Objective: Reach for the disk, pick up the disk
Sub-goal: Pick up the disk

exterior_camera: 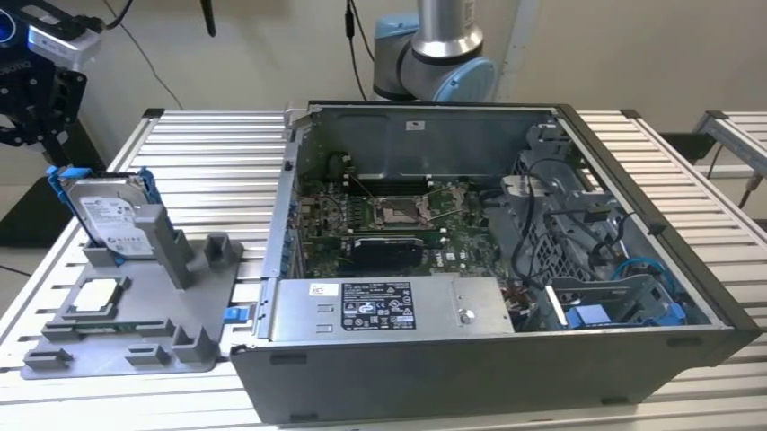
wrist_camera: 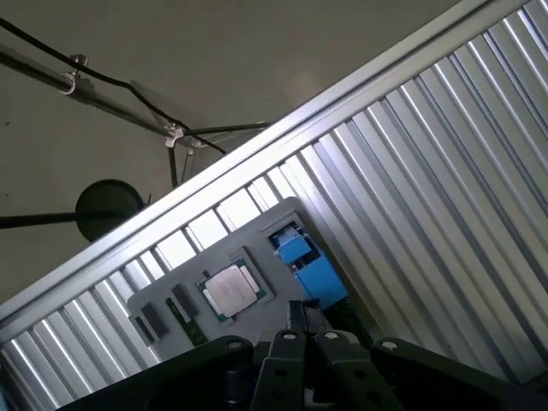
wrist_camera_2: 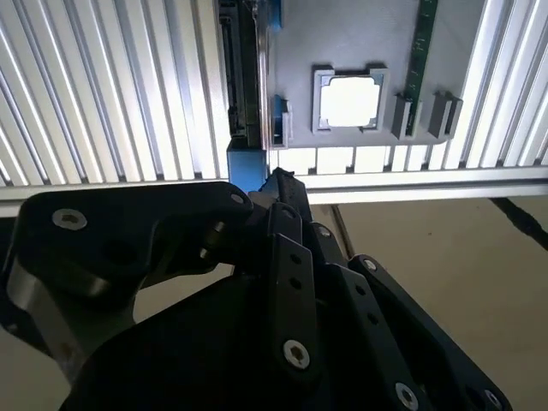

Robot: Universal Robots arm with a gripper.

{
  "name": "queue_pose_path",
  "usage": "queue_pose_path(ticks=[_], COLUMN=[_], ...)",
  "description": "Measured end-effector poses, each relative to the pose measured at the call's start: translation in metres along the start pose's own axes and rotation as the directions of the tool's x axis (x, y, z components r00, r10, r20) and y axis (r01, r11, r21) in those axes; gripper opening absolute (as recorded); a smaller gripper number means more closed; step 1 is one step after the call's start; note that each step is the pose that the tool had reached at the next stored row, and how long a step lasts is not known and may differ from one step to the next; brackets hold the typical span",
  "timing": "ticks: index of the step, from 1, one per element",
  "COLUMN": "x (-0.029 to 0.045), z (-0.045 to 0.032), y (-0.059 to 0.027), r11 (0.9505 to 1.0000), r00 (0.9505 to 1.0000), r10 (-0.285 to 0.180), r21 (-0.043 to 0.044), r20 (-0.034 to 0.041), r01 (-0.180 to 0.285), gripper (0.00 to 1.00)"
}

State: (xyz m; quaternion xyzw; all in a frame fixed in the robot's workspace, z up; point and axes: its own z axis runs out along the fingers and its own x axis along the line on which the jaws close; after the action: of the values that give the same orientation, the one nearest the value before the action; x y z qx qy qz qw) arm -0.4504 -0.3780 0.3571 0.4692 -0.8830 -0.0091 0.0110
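- Disk (exterior_camera: 106,215) stands upright in a grey holder (exterior_camera: 198,301) on the bench (exterior_camera: 215,153).
- In the exterior view, the gripper (exterior_camera: 24,126) hangs at the left edge; I cannot tell its opening.

I find the gripper (exterior_camera: 34,103) cut off by the exterior view's left edge. The lower part of the disk (exterior_camera: 108,214) is hidden behind the grey holder (exterior_camera: 162,235). In the second wrist view the disk (wrist_camera_2: 242,86) runs off the picture's edge, and the gripper (wrist_camera_2: 278,184) covers its near end. The arm (exterior_camera: 437,45) is cropped in the exterior view.
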Motion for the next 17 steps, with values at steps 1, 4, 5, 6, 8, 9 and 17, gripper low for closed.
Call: queue_pose_path(ticks=[1, 4, 5, 6, 8, 9, 17], x=[0.0, -0.0001, -0.0002, -0.0002, -0.0003, -0.0003, -0.0004], z=[0.0, 0.0, 0.0, 0.0, 0.0, 0.0, 0.0003], y=[0.0, 0.0, 0.0001, 0.0001, 0.0002, 0.0002, 0.0002], r11=[1.0, 0.9997, 0.9993, 0.9986, 0.9963, 0.9946, 0.9729], r00=[1.0, 0.9997, 0.9993, 0.9986, 0.9963, 0.9946, 0.9729], r10=[-0.003, -0.025, -0.038, -0.053, -0.086, -0.104, -0.231], r21=[0.0, 0.0003, 0.0004, 0.0006, 0.001, 0.0012, 0.0021], r20=[-0.0001, -0.0006, -0.001, -0.0014, -0.0025, -0.0031, -0.0069], r01=[0.003, 0.025, 0.038, 0.053, 0.086, 0.104, 0.231], gripper=[0.0, 0.0, 0.0, 0.0, 0.0, 0.0, 0.0])
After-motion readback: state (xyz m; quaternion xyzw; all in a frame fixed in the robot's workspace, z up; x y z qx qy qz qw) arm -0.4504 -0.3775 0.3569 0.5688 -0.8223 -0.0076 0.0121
